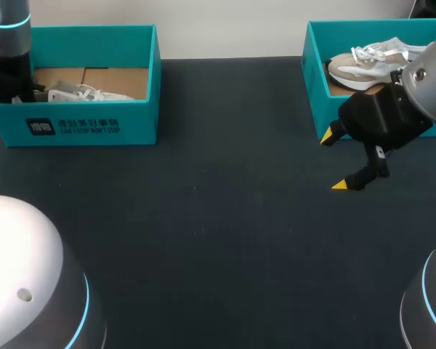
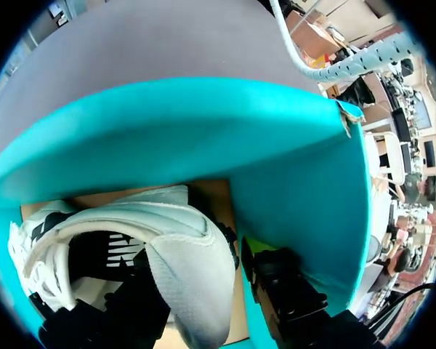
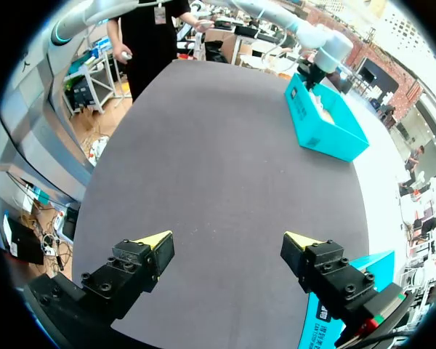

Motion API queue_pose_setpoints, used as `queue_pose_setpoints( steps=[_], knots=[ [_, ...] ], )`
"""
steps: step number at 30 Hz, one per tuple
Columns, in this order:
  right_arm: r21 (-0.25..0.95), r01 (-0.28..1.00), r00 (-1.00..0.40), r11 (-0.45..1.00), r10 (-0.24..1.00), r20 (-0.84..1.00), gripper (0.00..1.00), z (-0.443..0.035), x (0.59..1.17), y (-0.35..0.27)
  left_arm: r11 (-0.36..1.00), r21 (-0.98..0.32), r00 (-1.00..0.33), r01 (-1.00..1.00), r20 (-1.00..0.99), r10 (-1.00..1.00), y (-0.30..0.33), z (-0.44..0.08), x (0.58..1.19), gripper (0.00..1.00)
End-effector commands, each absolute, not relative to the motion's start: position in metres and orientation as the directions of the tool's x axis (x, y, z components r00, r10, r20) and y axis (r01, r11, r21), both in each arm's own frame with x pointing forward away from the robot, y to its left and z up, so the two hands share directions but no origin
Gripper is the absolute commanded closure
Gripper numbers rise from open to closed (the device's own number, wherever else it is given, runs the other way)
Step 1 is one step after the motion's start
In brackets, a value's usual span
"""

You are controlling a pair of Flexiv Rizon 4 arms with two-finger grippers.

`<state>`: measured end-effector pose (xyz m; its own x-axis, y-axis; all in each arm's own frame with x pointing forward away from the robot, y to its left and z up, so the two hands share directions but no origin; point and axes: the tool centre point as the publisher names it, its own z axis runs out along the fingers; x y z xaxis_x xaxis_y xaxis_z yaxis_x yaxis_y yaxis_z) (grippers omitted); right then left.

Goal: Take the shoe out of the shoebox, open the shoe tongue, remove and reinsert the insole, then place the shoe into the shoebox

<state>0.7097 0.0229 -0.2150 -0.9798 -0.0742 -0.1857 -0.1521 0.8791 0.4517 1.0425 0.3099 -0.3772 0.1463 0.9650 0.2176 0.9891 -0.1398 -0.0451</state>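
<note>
Far left: left shoebox (image 1: pixel 94 120), an open teal cardboard carton with straight walls. Its front wall carries a dark square mark and two lines of dark print (image 1: pixel 73 126), not transcribed here. The plain brown cardboard floor (image 1: pixel 109 76) shows inside. A white shoe (image 1: pixel 80 93) lies on that floor with its laces loose. The left arm comes down at the box's left end, and the left hand (image 2: pixel 203 298) is inside the box at the shoe. In the left wrist view the shoe (image 2: pixel 182 247) fills the space under the hand. It has a white mesh and smooth upper, a padded collar, a dark lining and a dark striped emblem on the side. The teal wall (image 2: pixel 203 131) curves close ahead and to one side. The hand is opening, not clenched on the shoe. Centre: tabletop (image 1: pixel 203 218), dark with a matte, cloth-like surface. Right: right hand (image 1: pixel 333 161) hangs over the tabletop just in front of the right shoebox (image 1: pixel 316 94), which is the same teal carton. The hand is released, its yellow tips spread wide with nothing between them. The right wrist view shows only dark tabletop under the hand (image 3: pixel 229 247). A printed teal box corner (image 3: pixel 334 313) sits just beside one finger. The right box holds a beige shoe (image 1: pixel 363 65) with a smooth rounded toe, white laces and a pale sole, lying lengthwise.
</note>
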Motion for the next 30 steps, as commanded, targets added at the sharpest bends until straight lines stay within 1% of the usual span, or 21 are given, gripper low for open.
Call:
queue_pose_setpoints(
  steps=[1,12,14,15,16,17,18,20,22,25,27,30],
  knots=[
    [0.450,-0.152,-0.980,0.880,-0.074,-0.187,0.00,-0.216,0.710,0.024,-0.144,-0.038,0.148,0.989,0.207,0.967,0.311,-0.370,1.041,0.53],
    [0.450,-0.152,-0.980,0.880,-0.074,-0.187,0.00,-0.216,0.710,0.024,-0.158,-0.013,0.158,0.987,0.161,0.974,0.306,-0.346,1.039,0.50],
    [0.450,-0.152,-0.980,0.880,-0.074,-0.187,0.00,-0.216,0.710,0.024,-0.161,-0.006,0.160,0.987,0.150,0.976,0.305,-0.343,1.040,0.46],
    [0.450,-0.152,-0.980,0.880,-0.074,-0.187,0.00,-0.216,0.710,0.024,-0.163,-0.003,0.161,0.987,0.149,0.976,0.304,-0.341,1.040,0.42],
    [0.450,-0.152,-0.980,0.880,-0.074,-0.187,0.00,-0.216,0.710,0.024,-0.164,0.002,0.162,0.987,0.147,0.976,0.304,-0.339,1.040,0.33],
    [0.450,-0.152,-0.980,0.880,-0.074,-0.187,0.00,-0.216,0.710,0.024,-0.167,0.005,0.165,0.986,0.140,0.976,0.303,-0.337,1.040,0.28],
    [0.450,-0.152,-0.980,0.880,-0.074,-0.187,0.00,-0.216,0.710,0.024,-0.167,0.007,0.164,0.986,0.135,0.977,0.303,-0.334,1.040,0.27],
    [0.450,-0.152,-0.980,0.880,-0.074,-0.187,0.00,-0.216,0.710,0.024,-0.171,0.013,0.168,0.985,0.121,0.978,0.302,-0.330,1.041,0.27],
    [0.450,-0.152,-0.980,0.880,-0.074,-0.187,0.00,-0.216,0.710,0.024,-0.174,0.018,0.171,0.985,0.110,0.979,0.301,-0.324,1.042,0.24],
    [0.450,-0.152,-0.980,0.880,-0.074,-0.187,0.00,-0.216,0.710,0.024,-0.183,0.033,0.179,0.983,0.094,0.979,0.299,-0.313,1.040,0.25],
    [0.450,-0.152,-0.980,0.880,-0.074,-0.187,0.00,-0.216,0.710,0.024,-0.185,0.047,0.180,0.982,0.085,0.980,0.297,-0.306,1.039,0.28],
    [0.450,-0.152,-0.980,0.880,-0.074,-0.187,0.00,-0.216,0.710,0.024,-0.189,0.066,0.186,0.980,0.058,0.981,0.294,-0.294,1.038,0.26]
  ],
)
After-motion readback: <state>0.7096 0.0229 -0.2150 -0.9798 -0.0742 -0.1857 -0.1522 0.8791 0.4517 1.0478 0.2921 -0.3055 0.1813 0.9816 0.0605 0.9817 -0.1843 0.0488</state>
